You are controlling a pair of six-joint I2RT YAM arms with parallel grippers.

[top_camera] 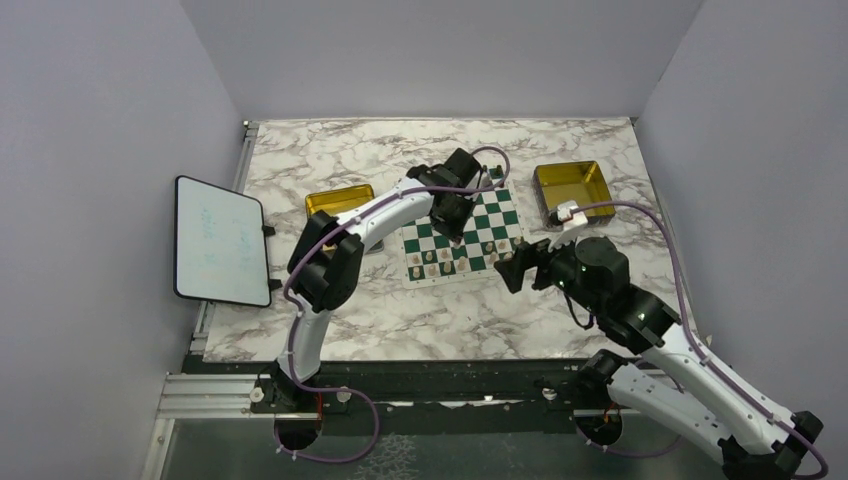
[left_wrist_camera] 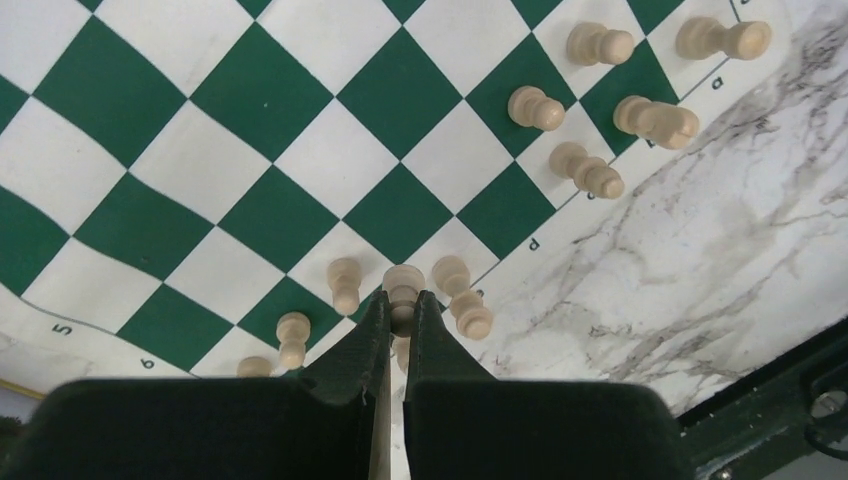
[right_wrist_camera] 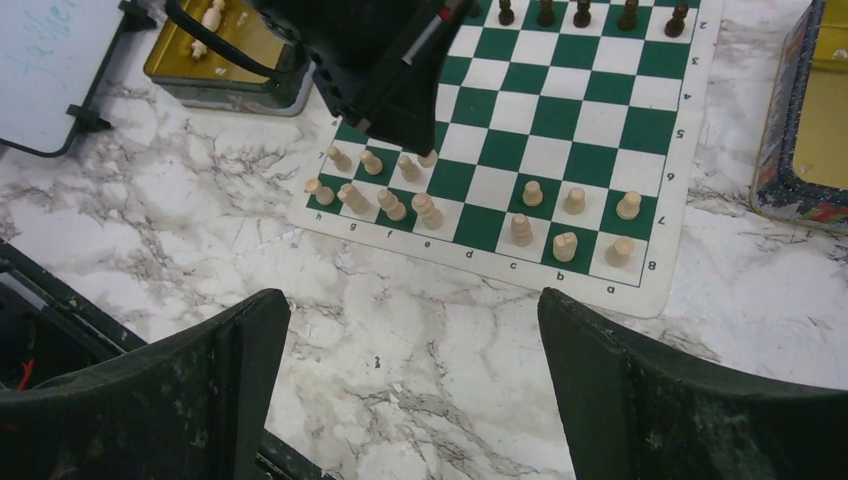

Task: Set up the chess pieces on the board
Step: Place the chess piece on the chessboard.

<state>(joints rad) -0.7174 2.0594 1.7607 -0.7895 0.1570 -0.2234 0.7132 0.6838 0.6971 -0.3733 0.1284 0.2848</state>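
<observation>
The marble table spreads under both arms. A white tablet stands off its edge, well to the left of the left pincer. The board lies directly beneath that pincer and just beyond the right pincer, whose tips hang over bare marble by the board's near border. Two gold trays flank the board. One is behind and to the left of the left pincer, with a light piece lying in it. The other is beyond and to the right of the right pincer. The left arm reaches across the board and hides several squares from above. The left pincer's fingers are pressed together on one cream piece, held in the air above the board. The right pincer's jaws stand wide apart and hold nothing. The other chess pieces sit in the two nearest rows. Those closest to the clamped fingers crowd them. One is just to the left and one just to the right, both near the fingertips. A further group stands well off to the right. Dark pieces line the far edge, beyond both pincers.
</observation>
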